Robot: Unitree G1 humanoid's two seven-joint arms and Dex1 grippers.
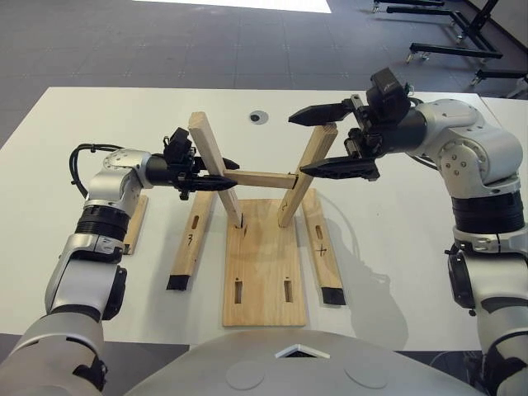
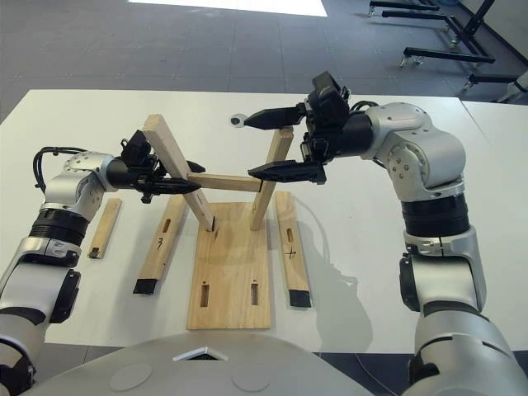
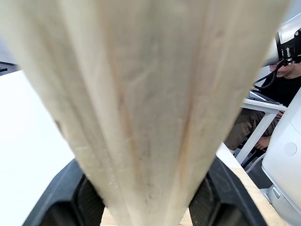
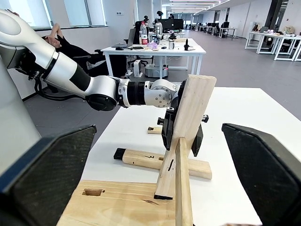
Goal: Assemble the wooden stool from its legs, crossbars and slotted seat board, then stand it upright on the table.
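Seat board (image 1: 264,289) lies flat on the table (image 1: 412,247), with two tilted legs standing on it, joined by a crossbar (image 1: 262,178). Left gripper (image 1: 221,175) clamps the left leg (image 1: 206,140). Right gripper (image 1: 295,144) is spread wide above the right leg (image 1: 304,186).

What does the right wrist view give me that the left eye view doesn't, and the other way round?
Right wrist: the left leg side-on, its foot meeting the seat board, with office desks behind. I cannot tell whether the foot sits in a slot.
Left eye: the right leg below the open fingers of the right gripper, and a loose leg right of the board.
Both: the left gripper clamped on the left leg, the crossbar, and the loose leg left of the board.
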